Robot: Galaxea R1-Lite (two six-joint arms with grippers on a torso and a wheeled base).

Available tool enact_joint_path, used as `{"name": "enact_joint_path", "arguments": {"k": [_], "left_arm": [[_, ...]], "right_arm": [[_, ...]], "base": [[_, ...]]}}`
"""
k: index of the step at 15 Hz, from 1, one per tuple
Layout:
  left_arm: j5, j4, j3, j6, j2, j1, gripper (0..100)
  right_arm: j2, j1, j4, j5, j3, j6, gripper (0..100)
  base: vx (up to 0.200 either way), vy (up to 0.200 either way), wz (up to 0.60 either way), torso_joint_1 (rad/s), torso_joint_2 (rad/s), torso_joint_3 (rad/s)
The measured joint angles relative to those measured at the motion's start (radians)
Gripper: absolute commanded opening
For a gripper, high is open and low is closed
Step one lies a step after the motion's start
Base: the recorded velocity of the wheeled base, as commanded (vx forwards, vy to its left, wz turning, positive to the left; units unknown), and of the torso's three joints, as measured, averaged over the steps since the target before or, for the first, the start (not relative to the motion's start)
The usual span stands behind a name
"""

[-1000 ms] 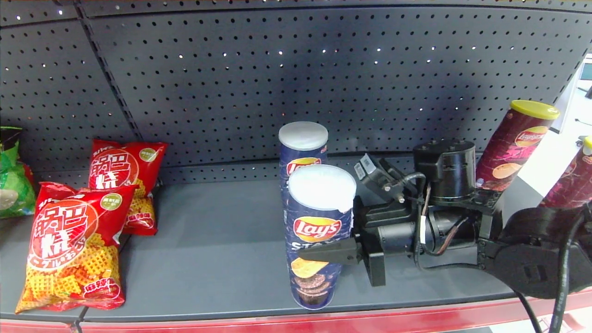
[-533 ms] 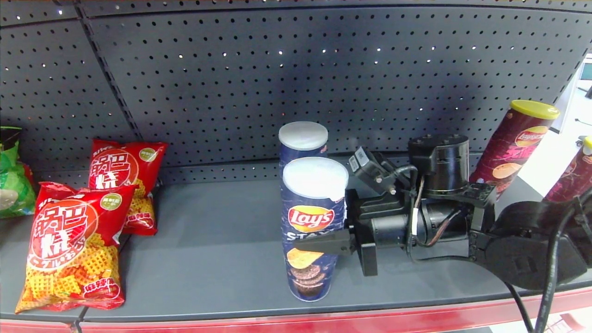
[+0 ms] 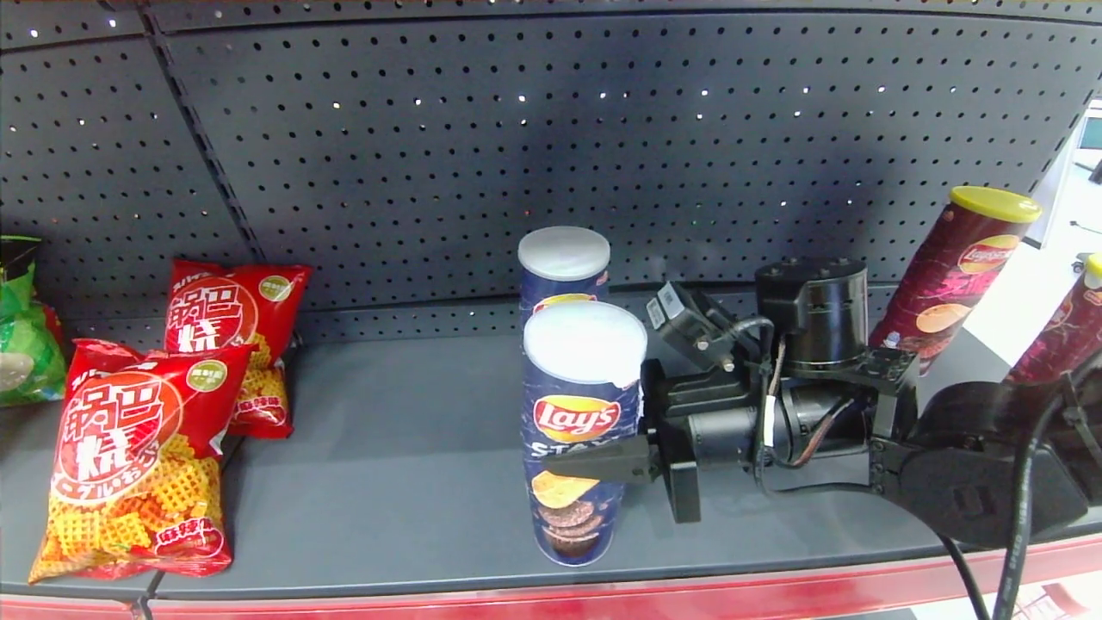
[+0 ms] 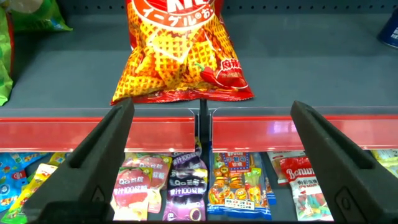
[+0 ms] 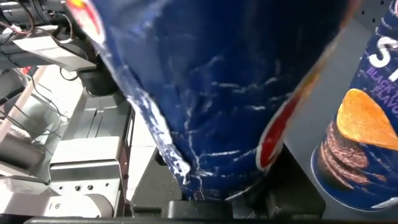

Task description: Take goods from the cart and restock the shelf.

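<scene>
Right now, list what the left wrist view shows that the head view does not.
Left wrist: the open left end effector and candy packets on the lower tier. Head: the right end effector shut on the front blue can, a second blue can behind it, two maroon cans. Both: the front red snack bag and red shelf edge.

Here it goes: the right gripper (image 3: 589, 449) has slid the blue chip can (image 3: 578, 405) a little to the left along the shelf (image 3: 387, 456), and the arm has drifted left with it. Half a second ago the can lifted and went farther in, and now it has dipped back down a touch (its lid hides more of the second blue can (image 3: 564, 257) behind it than a second ago).
</scene>
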Motion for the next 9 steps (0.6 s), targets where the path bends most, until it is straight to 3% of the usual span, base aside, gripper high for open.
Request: {"name": "enact_joint_path", "arguments": {"k": [9], "left_arm": [[0.0, 0.0, 0.0, 0.0, 0.0, 0.0, 100]], "right_arm": [[0.007, -0.008, -0.018, 0.001, 0.018, 0.003, 100]], "base": [[0.0, 0.0, 0.0, 0.0, 0.0, 0.0]]}}
